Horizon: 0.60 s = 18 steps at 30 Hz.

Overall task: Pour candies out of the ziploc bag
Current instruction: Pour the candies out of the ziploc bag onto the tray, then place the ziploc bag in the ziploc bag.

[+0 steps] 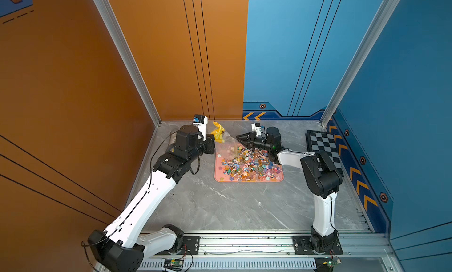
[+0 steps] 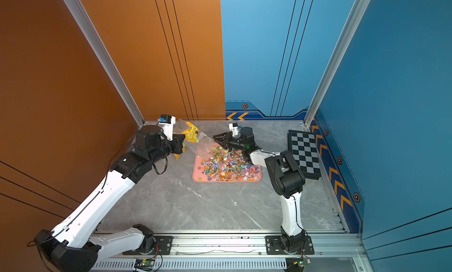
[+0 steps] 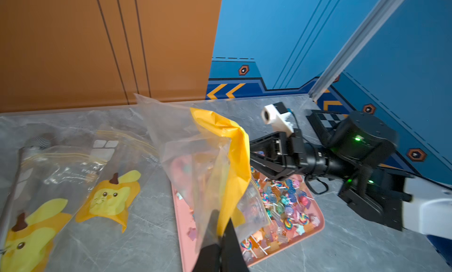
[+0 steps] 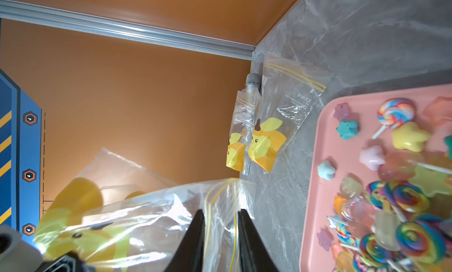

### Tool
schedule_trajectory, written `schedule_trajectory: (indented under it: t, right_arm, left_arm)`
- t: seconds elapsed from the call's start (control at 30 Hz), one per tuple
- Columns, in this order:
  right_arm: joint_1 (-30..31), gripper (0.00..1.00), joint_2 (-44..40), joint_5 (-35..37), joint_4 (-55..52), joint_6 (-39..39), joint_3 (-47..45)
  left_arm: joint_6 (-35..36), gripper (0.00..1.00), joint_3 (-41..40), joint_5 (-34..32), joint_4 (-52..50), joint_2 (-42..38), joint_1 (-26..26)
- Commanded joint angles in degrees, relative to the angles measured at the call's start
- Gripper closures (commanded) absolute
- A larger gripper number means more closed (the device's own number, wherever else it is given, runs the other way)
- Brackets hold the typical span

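Tiny multicoloured candies [image 1: 249, 164] fill the pink plastic tray [image 1: 217, 174]. The left gripper [image 3: 221, 224], jaws clamped, holds the clear yellow-printed ziploc bag [image 3: 195, 148] above. The right gripper [image 4: 221, 214], jaws parted, straddles its rim. Sagging film could spill any stragglers.

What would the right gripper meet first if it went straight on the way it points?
The bag: its zip edge lies between the parted jaws of the right gripper. Depth beyond is unclear.

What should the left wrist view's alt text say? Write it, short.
The left gripper pinches a clear ziploc bag with yellow print over a pink tray of candies. The right gripper is behind it; two more bags lie flat on the table.
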Motion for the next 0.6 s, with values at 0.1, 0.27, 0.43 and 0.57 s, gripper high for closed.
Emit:
schedule_trajectory:
  t: [0.1, 0.27, 0.43, 0.57]
  right_arm:
    - [-2.1, 0.55, -7.9, 5.2, -2.5, -2.9, -5.8]
    - [-2.4, 0.52, -16.5, 8.1, -16.7, -12.5, -6.5]
    - [-2.2, 0.51, -25.0, 12.8, -31.0, -22.9, -6.4]
    - [-2.3, 0.51, -28.2, 13.4, -34.1, -25.1, -7.7]
  left_arm:
    - [-1.3, 1.0, -3.8, -2.1, 2.6, 0.0, -1.7]
    - [-1.2, 1.0, -3.3, -3.2, 2.9, -0.2, -3.3]
    - [0.2, 1.0, -3.9, -8.9, 3.6, -0.5, -6.4]
    - [1.6, 1.0, -4.4, -12.1, 0.5, 5.4, -10.6]
